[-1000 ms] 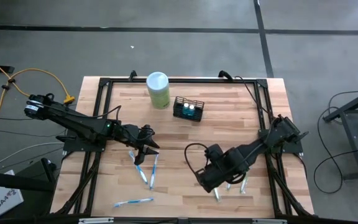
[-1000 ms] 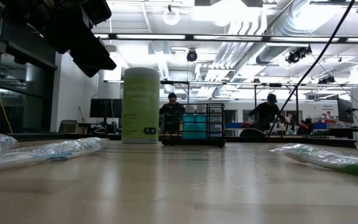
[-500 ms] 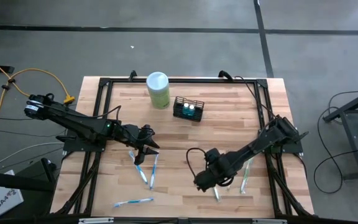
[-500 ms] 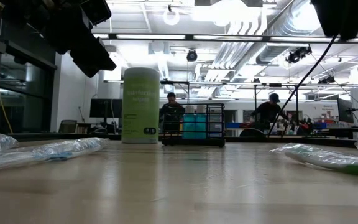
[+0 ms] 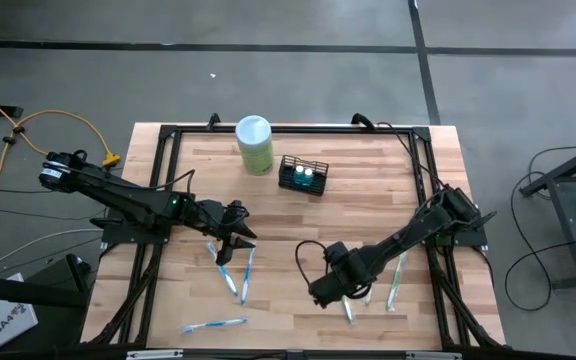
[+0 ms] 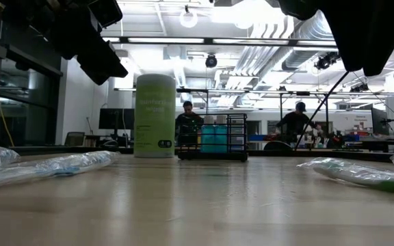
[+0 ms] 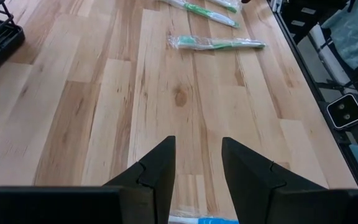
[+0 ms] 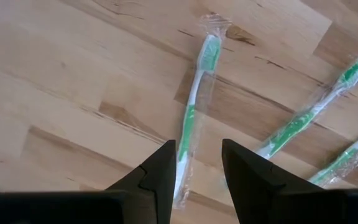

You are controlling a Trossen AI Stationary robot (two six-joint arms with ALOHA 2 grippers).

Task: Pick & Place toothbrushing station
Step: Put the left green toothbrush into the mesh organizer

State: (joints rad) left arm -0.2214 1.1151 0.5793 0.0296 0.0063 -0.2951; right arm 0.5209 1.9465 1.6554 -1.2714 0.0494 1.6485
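Wooden table (image 5: pixel 368 180) fills the middle of the overhead shot. Left gripper (image 5: pixel 236 232) sits left of centre, jaws apart, holding nothing, above the blue wrapped toothbrushes (image 5: pixel 236 275). Right gripper (image 5: pixel 320 292) is lower centre, jaws also apart over a green wrapped toothbrush (image 8: pixel 194 106). The toothbrushing station (image 5: pixel 304 176) stands upper centre, right beside the green canister (image 5: pixel 254 144).
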